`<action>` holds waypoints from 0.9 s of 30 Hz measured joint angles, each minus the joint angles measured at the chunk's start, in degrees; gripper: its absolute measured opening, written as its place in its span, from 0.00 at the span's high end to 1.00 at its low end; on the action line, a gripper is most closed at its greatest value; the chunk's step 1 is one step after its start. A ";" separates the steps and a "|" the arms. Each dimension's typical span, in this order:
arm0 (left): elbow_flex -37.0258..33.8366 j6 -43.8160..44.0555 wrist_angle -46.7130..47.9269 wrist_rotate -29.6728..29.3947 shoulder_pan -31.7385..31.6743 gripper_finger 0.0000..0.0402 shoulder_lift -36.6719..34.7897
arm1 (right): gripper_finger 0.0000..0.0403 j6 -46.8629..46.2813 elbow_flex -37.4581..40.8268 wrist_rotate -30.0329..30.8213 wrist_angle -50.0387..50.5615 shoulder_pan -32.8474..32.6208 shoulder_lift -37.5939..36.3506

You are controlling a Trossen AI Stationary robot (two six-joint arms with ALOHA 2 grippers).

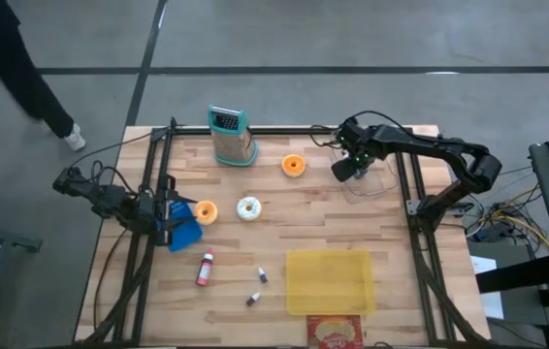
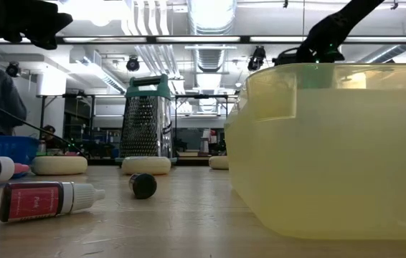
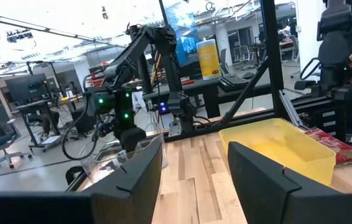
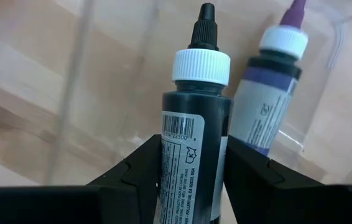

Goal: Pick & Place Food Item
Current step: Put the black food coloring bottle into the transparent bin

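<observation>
Since the bench [image 1: 284,208] carried far more than one job needed, we read its layout as a sorting setup, with goods spread across the middle and bins towards the sides. Its biggest bin, the yellow tub [image 1: 328,281], sat empty on the right half, probably a drop point for something else. Over the bench's right side the right arm [image 1: 430,147] reached in above the clear tray [image 1: 379,186], and we judged that to be the tray being filled.

At the left edge, the left arm [image 1: 110,199] waited by the blue basket [image 1: 182,225]. Its jaws were partly spread with nothing between them, kept out of the way. A grater [image 1: 232,136] stood upright near the middle, untouched. Three doughnuts [image 1: 248,207] lay apart from one another, one of them near the right arm.

Smallest were the bottles. The right jaws were clamped on the sides of the black bottle [image 4: 194,143], below its white cap. That left the nozzle free and pointing ahead, a hold that suited lowering it lengthwise. It hung just over the tray, beside the purple bottle [image 4: 269,106] already lying inside. The red bottle [image 1: 204,268] and two tiny ones [image 1: 262,276] lay loose on the bench, likely next in turn.
</observation>
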State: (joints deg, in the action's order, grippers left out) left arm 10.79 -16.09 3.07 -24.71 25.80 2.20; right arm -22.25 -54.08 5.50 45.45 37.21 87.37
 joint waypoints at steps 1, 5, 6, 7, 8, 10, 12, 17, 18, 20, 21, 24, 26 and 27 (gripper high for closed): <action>0.01 -0.01 0.00 0.00 0.00 0.53 0.00 | 0.64 0.01 0.55 0.00 -0.27 0.00 0.00; 0.00 -0.01 0.02 0.00 0.00 0.53 0.00 | 0.64 0.19 2.56 -0.02 -1.58 -0.02 0.00; 0.00 -0.01 0.02 0.00 0.02 0.53 0.00 | 0.64 0.19 3.02 -0.02 -1.95 -0.02 0.00; 0.00 -0.01 0.01 0.00 0.01 0.53 0.00 | 0.64 0.18 3.50 -0.02 -2.42 -0.02 0.00; 0.00 0.00 0.00 0.00 0.00 0.53 0.00 | 0.64 0.21 4.03 -0.02 -2.98 -0.02 0.00; 0.00 0.00 0.01 0.00 0.02 0.53 0.00 | 0.64 0.21 5.12 -0.02 -4.32 -0.02 0.00; 0.00 -0.01 0.00 0.00 0.02 0.53 0.00 | 0.64 0.14 6.25 -0.28 -6.09 -0.02 0.00; 0.00 -0.01 0.02 0.00 0.01 0.53 0.00 | 0.64 0.11 9.05 -3.28 -11.06 0.66 0.00; 0.01 -0.01 0.01 0.00 0.00 0.53 0.00 | 0.64 0.12 9.41 -3.65 -11.80 0.85 0.00; 0.00 -0.01 0.01 0.00 0.01 0.53 0.00 | 0.64 0.18 9.63 -4.05 -12.21 1.29 0.00; 0.00 0.00 0.02 0.01 0.02 0.53 0.00 | 0.64 0.18 9.66 -4.07 -12.19 1.32 0.00; 0.02 -0.01 0.02 0.00 0.01 0.53 0.00 | 0.64 -0.08 9.66 -4.07 -12.17 1.54 0.00; 0.01 0.00 0.01 0.01 0.00 0.53 0.00 | 0.64 -0.08 9.67 -4.07 -12.19 1.56 0.00; 0.00 -0.01 0.02 0.00 0.00 0.53 0.00 | 0.64 -0.08 9.68 -4.06 -12.20 1.57 0.00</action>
State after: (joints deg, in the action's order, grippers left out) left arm 10.79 -16.10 3.09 -24.71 25.80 2.20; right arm -22.33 -44.40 1.44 33.25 38.78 87.37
